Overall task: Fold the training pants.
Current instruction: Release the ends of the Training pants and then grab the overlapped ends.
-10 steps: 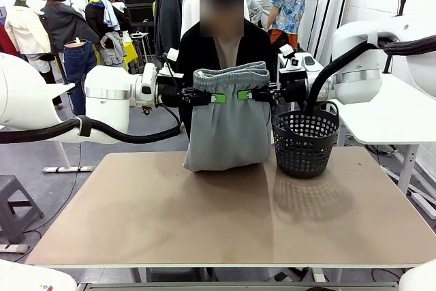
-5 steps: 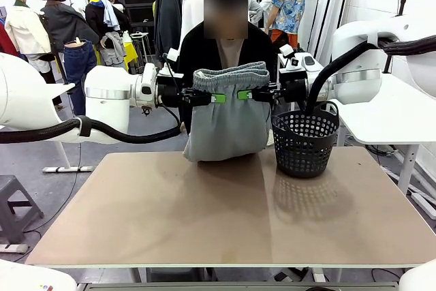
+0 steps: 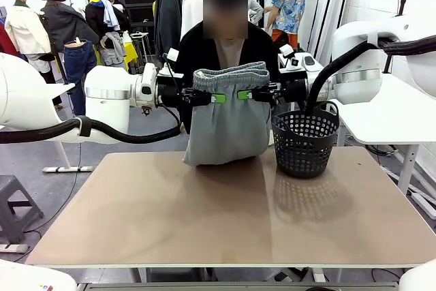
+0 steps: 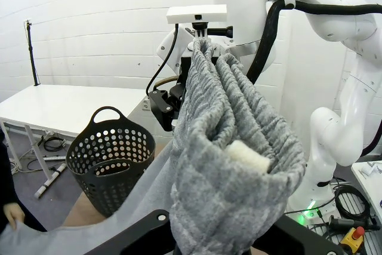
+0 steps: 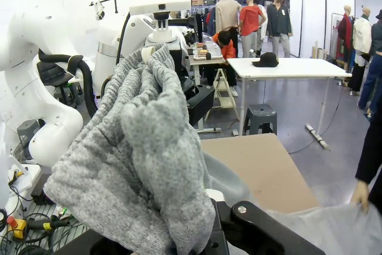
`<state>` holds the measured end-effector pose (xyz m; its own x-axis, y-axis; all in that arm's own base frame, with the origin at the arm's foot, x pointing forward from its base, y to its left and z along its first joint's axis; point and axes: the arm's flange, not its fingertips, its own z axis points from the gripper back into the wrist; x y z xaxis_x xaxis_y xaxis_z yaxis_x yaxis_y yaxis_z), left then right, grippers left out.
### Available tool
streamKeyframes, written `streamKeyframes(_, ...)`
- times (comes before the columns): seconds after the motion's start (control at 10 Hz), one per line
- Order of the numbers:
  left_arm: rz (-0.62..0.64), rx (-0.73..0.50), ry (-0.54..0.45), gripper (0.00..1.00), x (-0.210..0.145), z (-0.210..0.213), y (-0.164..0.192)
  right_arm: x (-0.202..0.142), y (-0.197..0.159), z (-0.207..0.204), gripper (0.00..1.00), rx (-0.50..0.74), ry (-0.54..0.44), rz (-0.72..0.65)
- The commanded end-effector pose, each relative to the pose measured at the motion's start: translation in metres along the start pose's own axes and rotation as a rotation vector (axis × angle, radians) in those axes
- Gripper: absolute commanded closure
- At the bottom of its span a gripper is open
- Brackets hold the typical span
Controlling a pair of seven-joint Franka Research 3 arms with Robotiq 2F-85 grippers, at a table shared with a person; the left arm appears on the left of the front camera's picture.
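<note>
Above the table [image 3: 204, 223], jaws of left gripper [image 3: 215, 97] and right gripper [image 3: 245, 94] clamp the training pants [image 3: 225, 131].

No writing, number or brand can be read in any view. The small white tag [image 4: 247, 153] inside the waistband of the pants [image 4: 206, 129] is too blurred to show any print.
</note>
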<state>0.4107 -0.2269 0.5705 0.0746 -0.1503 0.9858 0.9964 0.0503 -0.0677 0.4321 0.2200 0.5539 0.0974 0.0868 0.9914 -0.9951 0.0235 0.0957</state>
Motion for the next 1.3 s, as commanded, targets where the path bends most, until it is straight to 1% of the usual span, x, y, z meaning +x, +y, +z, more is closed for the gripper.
streamKeyframes(0.0, 0.001, 0.002, -0.018, 1.0, 0.0027, 0.0011, -0.0034, 0.0021, 0.002, -0.0004, 1.0, 0.001, 0.0, 0.004)
streamKeyframes(1.2, 0.001, 0.002, -0.018, 1.0, 0.0027, 0.0011, -0.0034, 0.0021, 0.002, -0.0004, 1.0, 0.001, 0.0, 0.004)
